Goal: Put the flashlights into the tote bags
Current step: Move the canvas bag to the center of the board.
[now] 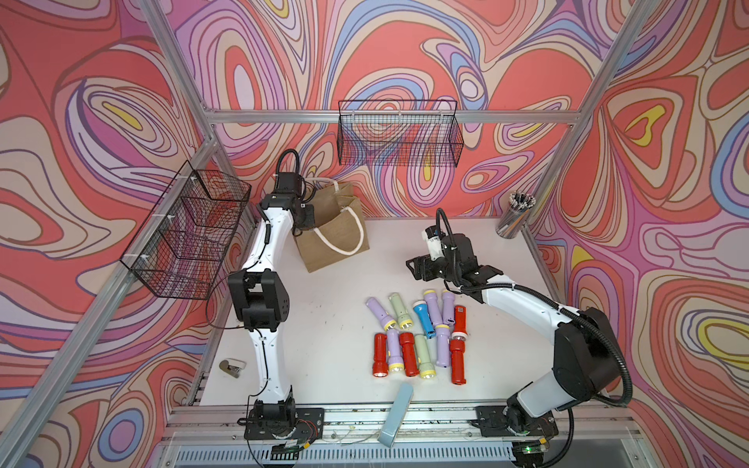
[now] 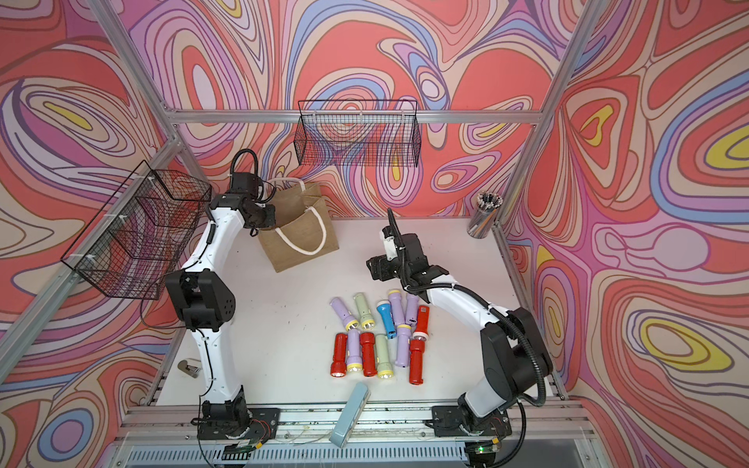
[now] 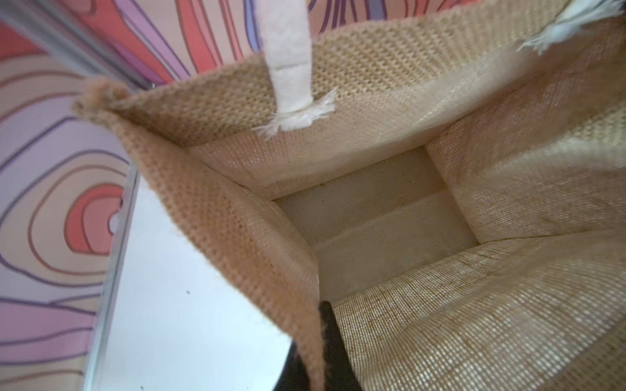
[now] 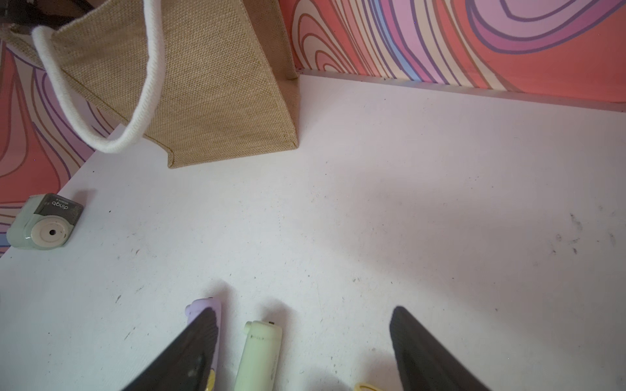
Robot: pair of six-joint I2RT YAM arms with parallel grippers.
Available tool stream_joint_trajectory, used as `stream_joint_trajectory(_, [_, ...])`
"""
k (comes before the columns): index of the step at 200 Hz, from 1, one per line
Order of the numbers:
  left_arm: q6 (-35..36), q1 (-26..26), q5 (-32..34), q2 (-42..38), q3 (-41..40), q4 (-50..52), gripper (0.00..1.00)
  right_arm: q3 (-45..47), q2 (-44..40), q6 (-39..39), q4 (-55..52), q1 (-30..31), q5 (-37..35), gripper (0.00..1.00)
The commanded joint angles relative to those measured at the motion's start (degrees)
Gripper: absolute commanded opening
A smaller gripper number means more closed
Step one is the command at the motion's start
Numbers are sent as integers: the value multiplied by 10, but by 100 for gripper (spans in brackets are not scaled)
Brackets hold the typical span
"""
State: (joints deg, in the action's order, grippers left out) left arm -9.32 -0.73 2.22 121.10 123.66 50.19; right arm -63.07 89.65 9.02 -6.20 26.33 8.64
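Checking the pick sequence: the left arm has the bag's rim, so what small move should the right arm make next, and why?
Probably lower the right gripper around the pale green flashlight, which lies between its open jaws in the wrist view. The left gripper is shut on the tote bag at its rim, and the bag is empty inside.

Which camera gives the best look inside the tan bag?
The left wrist view: it looks straight down into the tote bag, showing its bare floor. Both top views show mostly its outside, partly behind the left arm. The right wrist view shows only an outer side and a white handle.
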Motion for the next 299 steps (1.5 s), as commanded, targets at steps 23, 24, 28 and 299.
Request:
stream_joint_trajectory(23, [-128,0,12,-97,-106,53,0,-19,-35,-6,-7,2,12,84])
stream_joint_trajectory(24, [-129,0,12,-99,-109,52,0,-19,-36,-5,-7,2,13,84])
stream_joint_trajectory(28, [-135,0,9,-108,-122,50,0,-20,-37,-4,-7,2,14,84])
stream_joint_trajectory(299, [-182,-135,49,-428,-404,128,47,-182,47,150,-37,78,109,73])
